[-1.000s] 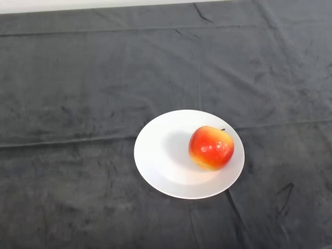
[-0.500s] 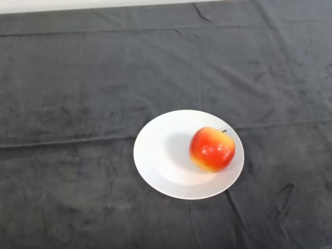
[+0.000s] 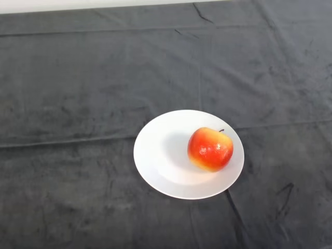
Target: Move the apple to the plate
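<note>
A red and yellow apple rests on a white round plate, on the plate's right half, with its short stem pointing up and to the right. The plate lies on the dark cloth a little right of the middle of the head view.
The dark cloth covers the whole table and has creases running across it. A pale strip of the table's far edge shows at the top left.
The apple has rocked slightly on the plate, shifting a few pixels left. The plate has not moved.
</note>
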Controlling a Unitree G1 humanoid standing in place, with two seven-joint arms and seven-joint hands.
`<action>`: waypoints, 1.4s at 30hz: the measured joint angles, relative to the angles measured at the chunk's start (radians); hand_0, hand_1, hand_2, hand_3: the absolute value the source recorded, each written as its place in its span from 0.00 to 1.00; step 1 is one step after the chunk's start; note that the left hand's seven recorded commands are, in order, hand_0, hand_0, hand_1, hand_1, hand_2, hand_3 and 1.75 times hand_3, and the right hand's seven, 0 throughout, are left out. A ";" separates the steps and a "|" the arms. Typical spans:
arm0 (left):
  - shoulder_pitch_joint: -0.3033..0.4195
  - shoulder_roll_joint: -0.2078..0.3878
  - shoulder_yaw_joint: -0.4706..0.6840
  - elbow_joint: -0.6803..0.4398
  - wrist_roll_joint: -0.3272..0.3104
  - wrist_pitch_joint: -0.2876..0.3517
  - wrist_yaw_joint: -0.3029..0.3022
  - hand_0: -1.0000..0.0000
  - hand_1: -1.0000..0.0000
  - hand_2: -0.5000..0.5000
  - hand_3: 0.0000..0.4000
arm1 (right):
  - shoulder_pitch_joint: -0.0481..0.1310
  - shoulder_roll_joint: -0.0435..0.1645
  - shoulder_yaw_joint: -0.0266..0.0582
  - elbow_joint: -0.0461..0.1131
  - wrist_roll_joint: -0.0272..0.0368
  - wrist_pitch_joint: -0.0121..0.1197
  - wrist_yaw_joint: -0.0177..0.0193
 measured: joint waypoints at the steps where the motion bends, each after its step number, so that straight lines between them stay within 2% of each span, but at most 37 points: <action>1: 0.000 0.000 0.000 0.000 0.000 0.000 0.000 1.00 1.00 0.50 0.00 | 0.000 0.000 0.0000 0.000 0.0000 0.000 0.0000; 42: 0.000 0.001 -0.036 0.003 -0.004 -0.014 0.002 1.00 1.00 0.50 0.00 | 0.000 0.000 0.0006 0.002 0.0000 -0.001 -0.0001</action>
